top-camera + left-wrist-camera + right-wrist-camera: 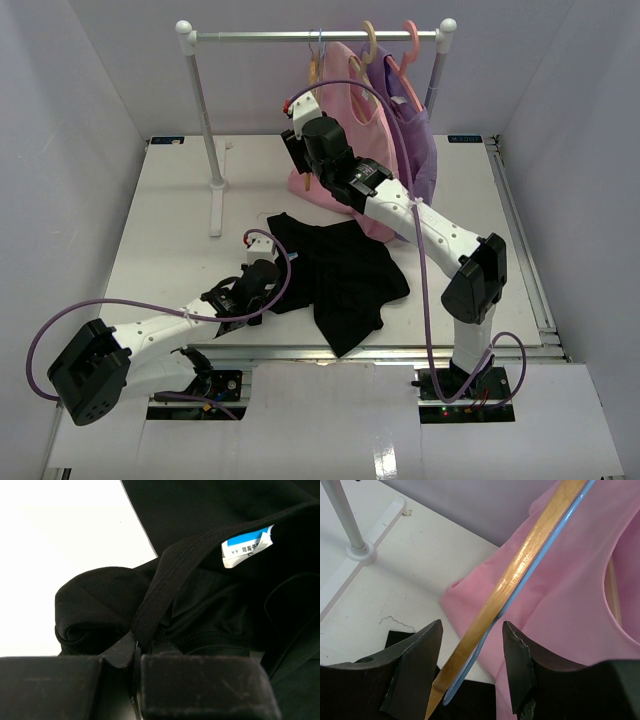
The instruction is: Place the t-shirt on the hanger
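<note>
T-shirt (335, 275) heaped in front of rack (300, 36), not hung. L gripper (136, 660) clamped on collar (165, 580); R gripper (472, 625) jaws wide, astride hanger (468, 672) — ungripped.

The black t-shirt (340, 275) lay crumpled on the white table (180, 220), its neck label (247, 547) showing white and blue. The thin light-blue hanger (472, 666) hung from the rail (260, 36), close against a tan-orange hanger (520, 565).

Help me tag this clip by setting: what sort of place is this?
Probably a robot lab booth: plain white walls around a white table, left arm and right arm bolted at its edge, a clothes rack.
</note>
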Robot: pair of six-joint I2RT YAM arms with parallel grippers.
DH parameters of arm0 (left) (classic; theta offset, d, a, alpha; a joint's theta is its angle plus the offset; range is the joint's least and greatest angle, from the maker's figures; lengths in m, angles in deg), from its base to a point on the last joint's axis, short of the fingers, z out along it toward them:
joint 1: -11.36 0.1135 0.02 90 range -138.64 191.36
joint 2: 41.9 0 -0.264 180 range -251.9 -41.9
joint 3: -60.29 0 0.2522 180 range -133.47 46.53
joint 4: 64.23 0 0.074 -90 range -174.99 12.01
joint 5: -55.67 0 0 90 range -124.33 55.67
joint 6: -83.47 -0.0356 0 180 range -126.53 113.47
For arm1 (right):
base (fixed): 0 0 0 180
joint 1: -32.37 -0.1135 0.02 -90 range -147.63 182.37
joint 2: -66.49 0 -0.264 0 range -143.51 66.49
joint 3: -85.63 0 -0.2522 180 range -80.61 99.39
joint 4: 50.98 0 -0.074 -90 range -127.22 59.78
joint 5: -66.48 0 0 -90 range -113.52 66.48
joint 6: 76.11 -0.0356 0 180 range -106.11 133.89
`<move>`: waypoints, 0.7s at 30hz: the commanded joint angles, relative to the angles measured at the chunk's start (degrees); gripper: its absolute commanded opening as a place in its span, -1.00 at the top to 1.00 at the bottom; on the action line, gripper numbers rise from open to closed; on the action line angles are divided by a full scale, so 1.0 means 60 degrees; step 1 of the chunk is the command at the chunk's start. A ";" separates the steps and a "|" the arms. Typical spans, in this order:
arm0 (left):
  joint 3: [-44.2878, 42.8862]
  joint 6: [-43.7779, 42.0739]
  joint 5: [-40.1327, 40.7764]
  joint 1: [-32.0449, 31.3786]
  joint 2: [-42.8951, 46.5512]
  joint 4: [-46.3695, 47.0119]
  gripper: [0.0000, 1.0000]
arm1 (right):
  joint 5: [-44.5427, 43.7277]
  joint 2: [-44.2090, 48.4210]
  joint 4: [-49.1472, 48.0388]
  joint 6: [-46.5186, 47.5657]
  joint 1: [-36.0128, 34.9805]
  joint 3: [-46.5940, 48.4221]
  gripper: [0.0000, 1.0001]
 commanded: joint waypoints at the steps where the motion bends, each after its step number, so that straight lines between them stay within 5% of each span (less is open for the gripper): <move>1: -0.0285 -0.0060 -0.0030 -0.0028 0.0038 0.0096 1.00 | -0.0242 -0.0414 -0.0207 -0.0019 0.0006 0.0857 -0.15; 21: -0.0299 -0.0031 -0.0051 -0.0043 -0.0075 0.0130 1.00 | -0.0718 0.0706 -0.0119 -0.0327 -0.0008 0.0210 -0.29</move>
